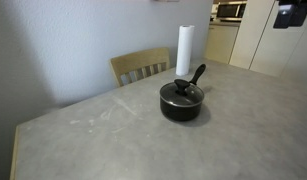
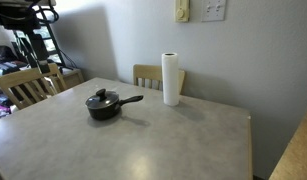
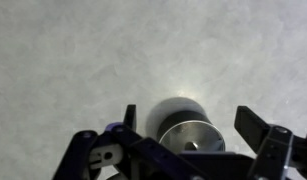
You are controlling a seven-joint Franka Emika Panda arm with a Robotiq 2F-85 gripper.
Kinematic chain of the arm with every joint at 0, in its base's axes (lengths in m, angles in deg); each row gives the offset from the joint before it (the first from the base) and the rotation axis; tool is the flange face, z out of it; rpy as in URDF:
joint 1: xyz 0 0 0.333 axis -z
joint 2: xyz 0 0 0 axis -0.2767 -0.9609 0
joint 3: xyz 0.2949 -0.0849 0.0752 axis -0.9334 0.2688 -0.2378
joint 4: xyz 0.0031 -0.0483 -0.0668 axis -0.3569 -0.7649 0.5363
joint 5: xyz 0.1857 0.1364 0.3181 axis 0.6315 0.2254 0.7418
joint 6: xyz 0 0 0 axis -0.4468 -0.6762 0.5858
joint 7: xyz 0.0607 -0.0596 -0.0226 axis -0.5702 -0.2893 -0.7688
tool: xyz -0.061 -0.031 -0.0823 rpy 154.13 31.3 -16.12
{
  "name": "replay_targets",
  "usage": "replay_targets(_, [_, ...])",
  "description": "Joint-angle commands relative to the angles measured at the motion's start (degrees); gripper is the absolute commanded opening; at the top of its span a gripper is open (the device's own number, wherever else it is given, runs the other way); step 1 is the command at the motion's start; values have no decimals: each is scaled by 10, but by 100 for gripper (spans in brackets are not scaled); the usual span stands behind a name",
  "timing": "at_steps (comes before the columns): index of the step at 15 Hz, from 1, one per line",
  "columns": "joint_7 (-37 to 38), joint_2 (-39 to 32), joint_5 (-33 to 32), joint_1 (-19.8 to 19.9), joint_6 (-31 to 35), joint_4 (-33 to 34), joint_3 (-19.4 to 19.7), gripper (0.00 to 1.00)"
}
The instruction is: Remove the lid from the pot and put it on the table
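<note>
The black pot (image 1: 181, 108) stands on the grey table (image 1: 113, 140), its long handle pointing towards the paper-towel roll. The glass lid (image 1: 180, 93) with its dark knob sits on the pot. Both exterior views show this: the pot (image 2: 103, 110), the lid (image 2: 99, 99) and the table (image 2: 153, 145). My gripper (image 1: 292, 14) hangs high at the top right edge, far from the pot. In the wrist view the gripper (image 3: 193, 125) is open and empty above the table. Pot and lid are in the wrist view.
A tall white paper-towel roll (image 1: 184, 50) (image 2: 171, 78) stands behind the pot. The pot with its lid, seen from above, shows between my fingers. Wooden chairs (image 1: 140, 66) (image 2: 23, 85) stand at the table edges.
</note>
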Motion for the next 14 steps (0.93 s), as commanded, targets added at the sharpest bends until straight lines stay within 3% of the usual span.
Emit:
replay_targets(1, [-23,-29,10,6,43,15,5,100])
replay_targets(9, [-47,-177,-3,-4,117,113,-8,100])
replay_targets(14, [-36,-298,-33,-26,109,220,-32,100])
